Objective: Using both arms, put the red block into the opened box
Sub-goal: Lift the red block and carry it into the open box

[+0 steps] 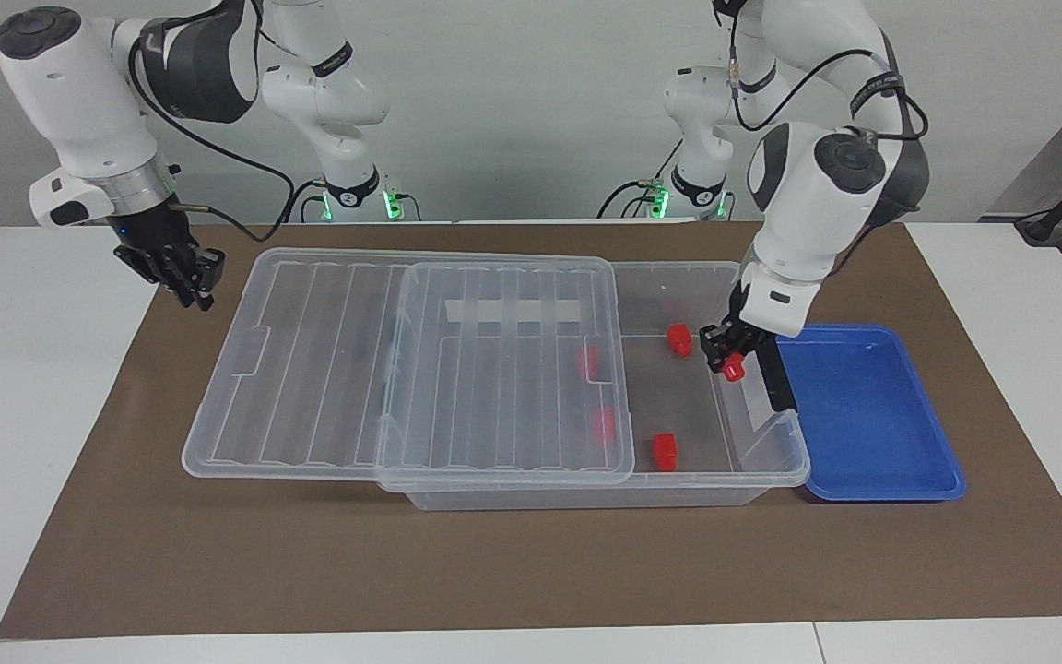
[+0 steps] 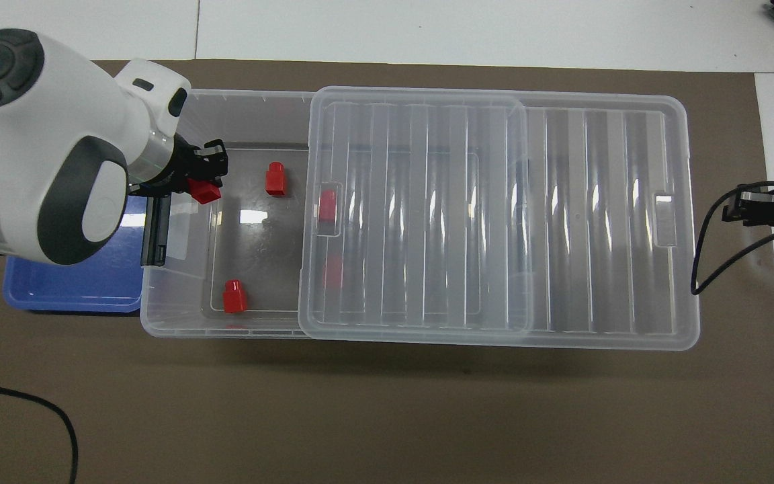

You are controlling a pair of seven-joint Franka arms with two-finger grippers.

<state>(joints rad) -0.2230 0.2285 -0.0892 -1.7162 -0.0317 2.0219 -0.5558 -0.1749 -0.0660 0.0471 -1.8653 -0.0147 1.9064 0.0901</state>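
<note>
My left gripper (image 1: 727,355) (image 2: 207,180) is shut on a red block (image 1: 734,370) (image 2: 204,193) and hangs over the open end of the clear box (image 1: 678,269) (image 2: 239,98), just inside its black handle (image 1: 778,373). The ribbed lid (image 1: 328,369) (image 2: 494,215) is slid toward the right arm's end, leaving the handle end uncovered. Two red blocks (image 1: 678,338) (image 1: 665,451) lie on the bare box floor. Two more (image 1: 589,362) (image 1: 603,424) show through the lid. My right gripper (image 1: 192,281) (image 2: 733,206) hangs shut and holding nothing, off the lid's outer end over the mat.
A blue tray (image 1: 872,415) (image 2: 71,289) sits against the box's handle end with nothing in it. Box and tray rest on a brown mat (image 1: 531,563) on the white table. A black cable trails from the right gripper.
</note>
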